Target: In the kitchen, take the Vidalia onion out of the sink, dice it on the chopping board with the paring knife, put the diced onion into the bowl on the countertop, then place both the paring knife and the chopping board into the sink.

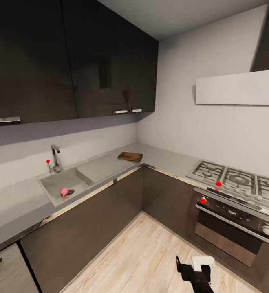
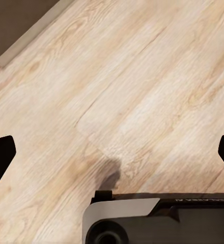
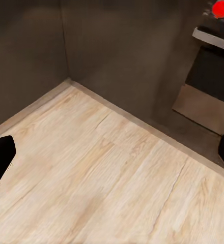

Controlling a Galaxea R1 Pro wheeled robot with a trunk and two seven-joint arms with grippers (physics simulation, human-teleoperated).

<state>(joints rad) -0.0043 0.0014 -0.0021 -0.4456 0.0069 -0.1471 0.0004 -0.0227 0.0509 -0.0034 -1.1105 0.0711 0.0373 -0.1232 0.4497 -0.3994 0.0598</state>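
Observation:
The Vidalia onion (image 1: 64, 192), a small pinkish ball, lies in the sink (image 1: 55, 188) beside the drain, below the chrome tap (image 1: 55, 158). Farther along the grey countertop (image 1: 106, 167), near the corner, rests the dark brown chopping board (image 1: 130, 156). The paring knife and the bowl are out of view. My right gripper (image 1: 195, 268) hangs low over the wooden floor, far from the counter. In the right wrist view the right gripper (image 3: 114, 152) is open, its fingers wide apart and empty. The left gripper (image 2: 114, 152) is open too, above bare floor.
Dark cabinets (image 1: 89, 219) run under the L-shaped counter, with wall cupboards (image 1: 69, 61) above. A gas hob (image 1: 236, 181) and an oven (image 1: 232, 224) with red knobs stand at the right. Wooden floor (image 1: 142, 256) lies between me and the units. My own base (image 2: 158, 218) shows in the left wrist view.

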